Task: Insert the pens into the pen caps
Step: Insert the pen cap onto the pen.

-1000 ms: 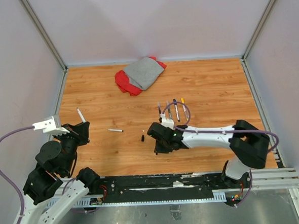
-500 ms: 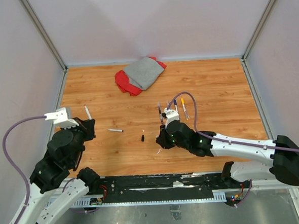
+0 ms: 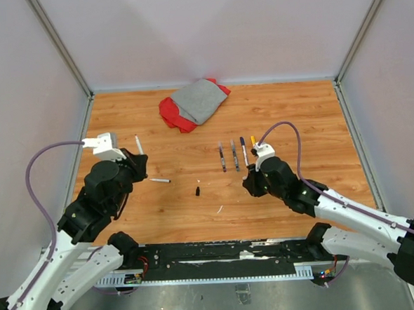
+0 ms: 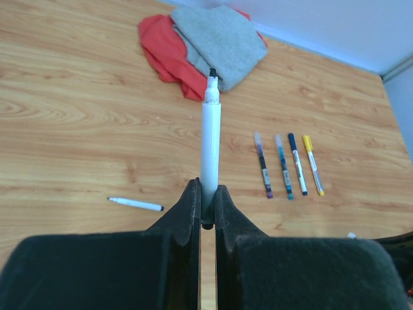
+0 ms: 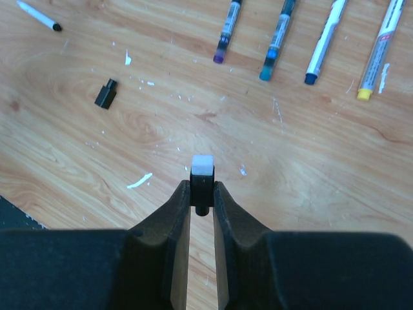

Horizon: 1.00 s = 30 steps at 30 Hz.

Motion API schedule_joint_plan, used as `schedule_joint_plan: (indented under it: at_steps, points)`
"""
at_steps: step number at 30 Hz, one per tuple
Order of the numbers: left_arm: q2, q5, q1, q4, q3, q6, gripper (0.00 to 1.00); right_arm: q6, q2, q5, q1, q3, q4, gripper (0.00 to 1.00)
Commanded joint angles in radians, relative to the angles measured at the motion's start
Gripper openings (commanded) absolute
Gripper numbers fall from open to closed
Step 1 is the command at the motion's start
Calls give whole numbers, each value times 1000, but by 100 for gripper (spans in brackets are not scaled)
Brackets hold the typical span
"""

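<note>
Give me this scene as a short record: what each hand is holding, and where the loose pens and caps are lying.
left hand: shut on a white pen, dark tip pointing away from the hand
right hand: shut on a small dark cap with a white end
loose pen: lying flat on the table, nearer the left arm
loose black cap: on the wood, apart from both hands
row of four pens: lying side by side, beyond the right hand
cloths: red and grey, heaped at the far edge
</note>
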<state>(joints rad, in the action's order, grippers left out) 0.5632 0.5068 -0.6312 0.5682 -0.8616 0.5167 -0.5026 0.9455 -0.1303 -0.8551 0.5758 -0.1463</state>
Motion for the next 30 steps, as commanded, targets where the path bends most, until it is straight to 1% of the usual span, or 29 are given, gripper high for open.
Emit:
schedule_joint_plan:
  at_steps: [1,4,7,10,13,16,19,22,25,30]
  points:
    - [26,-120,7,-192,77,-34,1,70,-56,93,46,-25,11,4]
    - [29,-156,6,-279,126,-36,0,56,-90,67,71,-13,-55,1]
    - [69,-202,5,-347,171,-20,0,83,-124,101,72,-31,-34,1]
    - [145,-252,-14,-420,213,-10,0,92,-145,107,72,-48,-21,1]
    - [205,-222,-107,-527,255,-55,0,105,-149,115,72,-50,-25,0]
    - [220,-186,-219,-695,333,-103,1,103,-166,116,71,-56,-17,1]
    - [254,-196,-273,-866,391,-152,0,99,-196,98,72,-62,-3,1]
    - [325,-243,-288,-995,400,-190,1,80,-232,40,71,-75,1,1]
    - [400,-282,-315,-1125,398,-218,1,28,-283,-56,72,-97,6,1]
    - [510,-297,-352,-1322,434,-257,0,-20,-374,-153,72,-142,79,1]
